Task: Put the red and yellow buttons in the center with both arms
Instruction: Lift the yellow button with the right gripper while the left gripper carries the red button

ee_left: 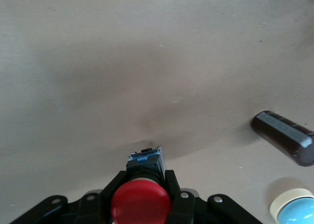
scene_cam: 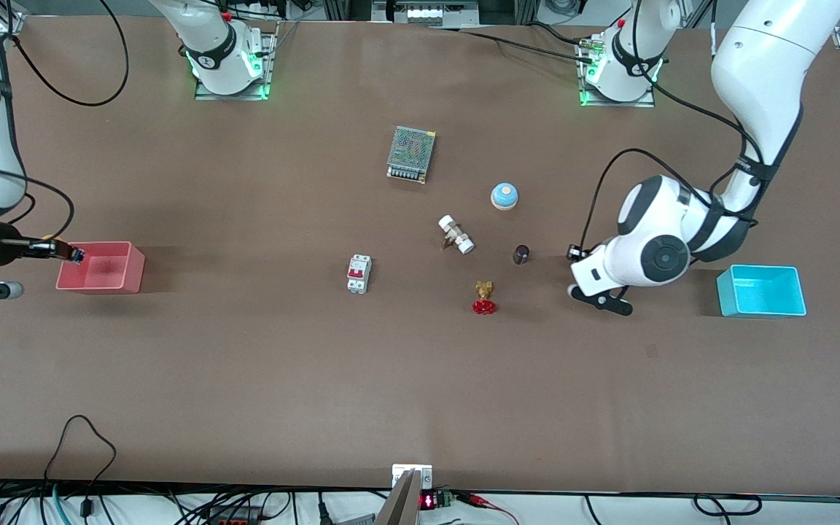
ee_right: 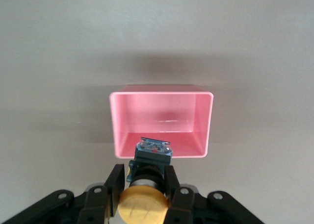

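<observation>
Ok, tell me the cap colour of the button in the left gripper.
Red; the red button shows best in the left wrist view.

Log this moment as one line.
left gripper: shut on red button, over table beside dark cylinder | right gripper: shut on yellow button, over pink bin edge | neither placed yet

White arms (scene_cam: 763, 65) w/ black bands, black cables, black fingers (ee_right: 116, 185), possibly screws.
</observation>
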Robot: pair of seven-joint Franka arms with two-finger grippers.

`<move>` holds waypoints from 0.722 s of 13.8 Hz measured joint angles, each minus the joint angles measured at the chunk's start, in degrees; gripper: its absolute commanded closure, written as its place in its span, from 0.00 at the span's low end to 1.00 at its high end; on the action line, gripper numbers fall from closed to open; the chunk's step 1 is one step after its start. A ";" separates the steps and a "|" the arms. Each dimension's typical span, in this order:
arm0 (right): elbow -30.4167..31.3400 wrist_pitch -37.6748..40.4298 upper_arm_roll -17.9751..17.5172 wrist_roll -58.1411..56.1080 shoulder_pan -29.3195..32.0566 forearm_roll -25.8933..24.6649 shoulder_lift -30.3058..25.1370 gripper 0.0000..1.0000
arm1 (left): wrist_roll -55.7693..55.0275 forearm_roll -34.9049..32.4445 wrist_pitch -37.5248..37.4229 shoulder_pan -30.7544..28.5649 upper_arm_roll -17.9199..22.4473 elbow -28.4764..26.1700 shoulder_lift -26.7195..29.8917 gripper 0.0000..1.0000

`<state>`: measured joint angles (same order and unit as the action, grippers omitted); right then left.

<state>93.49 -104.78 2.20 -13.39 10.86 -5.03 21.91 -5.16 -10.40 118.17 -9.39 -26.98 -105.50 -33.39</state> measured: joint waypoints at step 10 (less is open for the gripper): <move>-3.93 -4.87 -0.74 13.80 -25.53 5.02 7.06 0.98 | -6.05 -3.17 2.70 2.22 -0.01 -1.42 0.00 0.74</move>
<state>89.56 -109.66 1.46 0.41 -14.67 -0.01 28.97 -11.21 -13.56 120.87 -7.17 -26.99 -106.92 -33.39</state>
